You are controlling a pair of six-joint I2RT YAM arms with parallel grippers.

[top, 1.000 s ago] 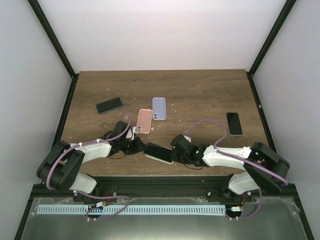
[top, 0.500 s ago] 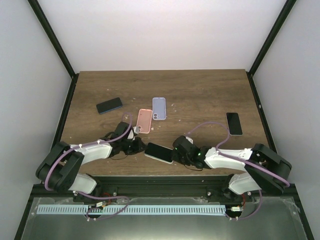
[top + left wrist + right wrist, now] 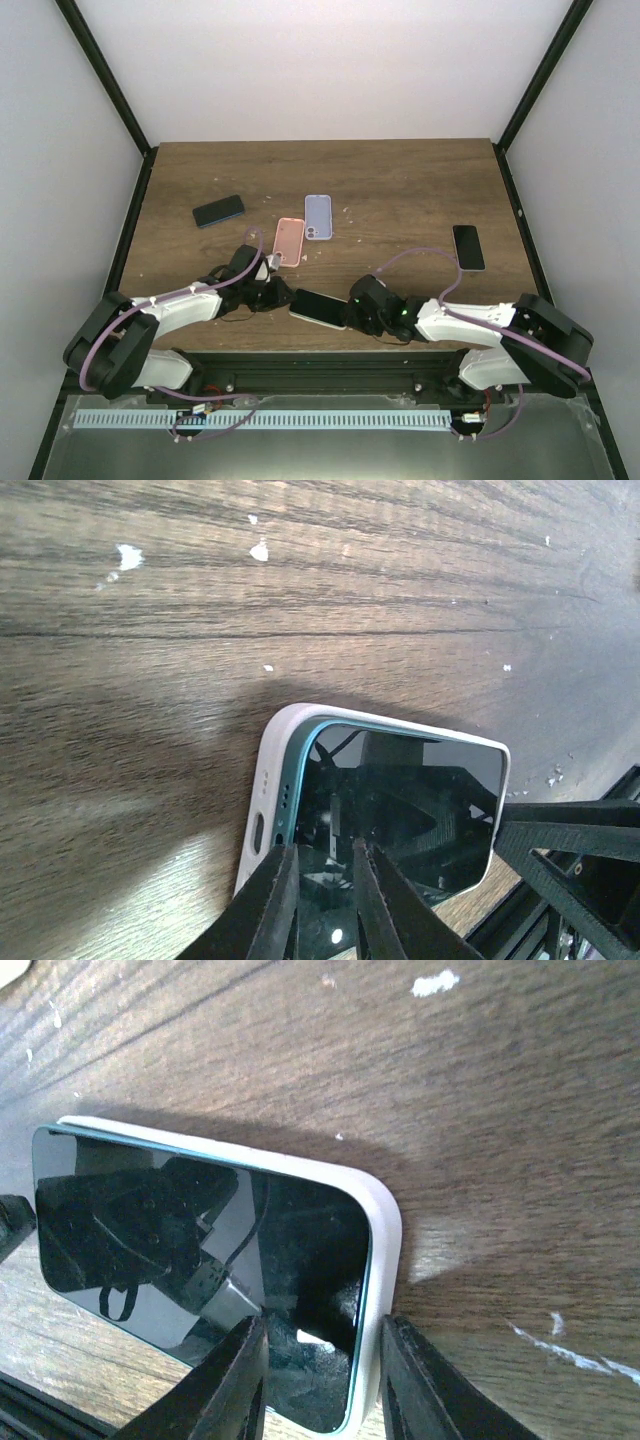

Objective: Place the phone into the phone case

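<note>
Dark wooden table (image 3: 400, 190), white walls around it. Low and centre in the overhead view, the phone (image 3: 318, 307) lies screen-up inside a white case (image 3: 387, 1230). The left gripper (image 3: 324, 855) hangs narrowly parted over one end. The right gripper (image 3: 322, 1325), parted wider, straddles the opposite rim.

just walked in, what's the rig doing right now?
The left pincer and right pincer are at opposite ends of one phone near the front edge of the table. The phone lies screen up in a white case. A teal edge shows above the case rim at one corner, so it looks not fully seated. Whether either pincer is actually gripping is unclear.
</note>
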